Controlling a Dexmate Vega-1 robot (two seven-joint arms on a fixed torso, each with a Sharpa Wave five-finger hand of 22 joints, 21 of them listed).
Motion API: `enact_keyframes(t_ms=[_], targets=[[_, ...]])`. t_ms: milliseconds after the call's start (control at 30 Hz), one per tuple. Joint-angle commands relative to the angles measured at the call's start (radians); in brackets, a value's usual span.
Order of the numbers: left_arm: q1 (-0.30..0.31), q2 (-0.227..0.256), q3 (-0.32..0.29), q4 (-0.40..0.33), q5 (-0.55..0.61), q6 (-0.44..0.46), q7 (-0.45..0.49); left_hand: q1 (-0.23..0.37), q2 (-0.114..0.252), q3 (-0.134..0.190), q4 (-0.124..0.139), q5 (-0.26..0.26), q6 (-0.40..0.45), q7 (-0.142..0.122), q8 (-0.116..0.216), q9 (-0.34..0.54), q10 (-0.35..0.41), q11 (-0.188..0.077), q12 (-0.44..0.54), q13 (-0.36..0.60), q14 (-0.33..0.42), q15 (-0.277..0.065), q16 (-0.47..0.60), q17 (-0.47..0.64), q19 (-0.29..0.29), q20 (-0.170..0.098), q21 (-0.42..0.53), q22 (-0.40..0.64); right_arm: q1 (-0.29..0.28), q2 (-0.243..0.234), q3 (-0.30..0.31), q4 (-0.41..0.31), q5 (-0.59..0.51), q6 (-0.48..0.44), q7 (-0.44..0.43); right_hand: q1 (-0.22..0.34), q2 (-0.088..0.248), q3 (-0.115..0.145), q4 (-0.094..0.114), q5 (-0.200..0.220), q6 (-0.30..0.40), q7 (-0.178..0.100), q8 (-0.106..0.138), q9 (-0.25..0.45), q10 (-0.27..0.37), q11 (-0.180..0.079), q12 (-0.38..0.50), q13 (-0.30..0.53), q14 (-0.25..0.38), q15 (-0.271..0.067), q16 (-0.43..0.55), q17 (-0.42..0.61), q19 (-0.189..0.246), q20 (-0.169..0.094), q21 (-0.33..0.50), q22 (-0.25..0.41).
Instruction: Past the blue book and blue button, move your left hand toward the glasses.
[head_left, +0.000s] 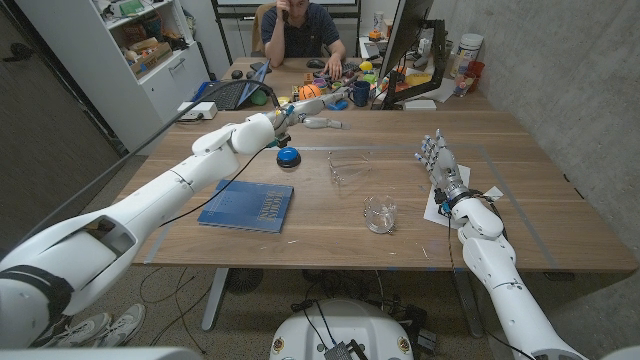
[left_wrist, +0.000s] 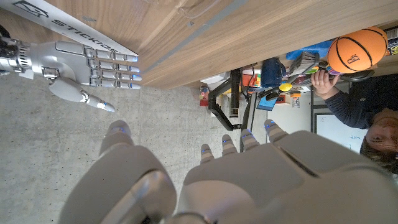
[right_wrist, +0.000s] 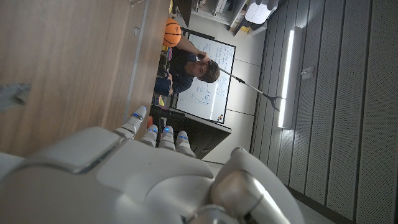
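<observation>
The left hand (head_left: 300, 114) hangs over the far side of the table (head_left: 420, 135), beyond the blue button (head_left: 288, 157), fingers stretched out and holding nothing. The glasses (head_left: 345, 167) lie just beside the button, toward the right hand, thin clear frames flat on the wood. Nearer the robot than the button lies the blue book (head_left: 247, 205), closed and flat. A clear glass cup (head_left: 380, 213) stands on the near side of the glasses, well apart from the button. The right hand (head_left: 437, 160) is far across from the button by a white sheet (head_left: 437, 208), fingers straight and close together, empty. Beyond the button, a person (head_left: 300, 30) sits behind toys, a basketball (head_left: 311, 91) among them.
</observation>
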Motion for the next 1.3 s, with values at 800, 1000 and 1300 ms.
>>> enact_keyframes(t_ms=[800, 1000, 1300], targets=[[-0.022, -0.041, 0.111, 0.065, 0.216, 0.039, -0.060, 0.059, 0.004, -0.022, -0.017, 0.042, -0.250, 0.000, 0.014, 0.008, -0.240, 0.003, 0.011, 0.005, -0.175, -0.009, 0.013, 0.001, 0.037, 0.014, 0.019, 0.000, -0.007, 0.002, 0.002, 0.011, 0.005, -0.004, 0.001, -0.013, 0.026, -0.013, 0.001, 0.006, 0.006, 0.001, 0.005, 0.003, -0.001, -0.002, 0.006, 0.003, -0.001, -0.003, 0.002, 0.005, 0.002, 0.003, -0.010, 0.001], [-0.035, -0.058, 0.126, 0.104, 0.218, 0.035, -0.070, 0.080, 0.006, -0.032, -0.021, 0.054, -0.245, 0.000, 0.019, 0.008, -0.220, 0.000, 0.017, 0.005, -0.150, -0.008, 0.020, 0.001, 0.075, 0.013, 0.030, -0.001, -0.005, 0.001, 0.001, 0.016, 0.002, -0.001, 0.003, -0.014, 0.026, -0.013, 0.001, 0.006, 0.006, 0.001, 0.005, 0.003, -0.001, -0.002, 0.006, 0.003, 0.000, -0.003, 0.002, 0.005, 0.003, 0.004, -0.012, 0.001], [-0.054, -0.076, 0.151, 0.137, 0.215, 0.051, -0.114, 0.098, 0.011, -0.041, -0.023, 0.063, -0.238, 0.000, 0.022, 0.009, -0.215, 0.005, 0.016, 0.005, -0.147, -0.008, 0.017, 0.001, 0.113, 0.020, 0.039, -0.001, 0.003, 0.003, 0.001, 0.027, 0.004, -0.006, 0.005, -0.014, 0.026, -0.015, 0.001, 0.006, 0.007, 0.000, 0.005, 0.003, 0.000, 0.000, 0.006, 0.003, 0.000, -0.004, 0.002, 0.005, 0.005, 0.004, -0.014, 0.001]])
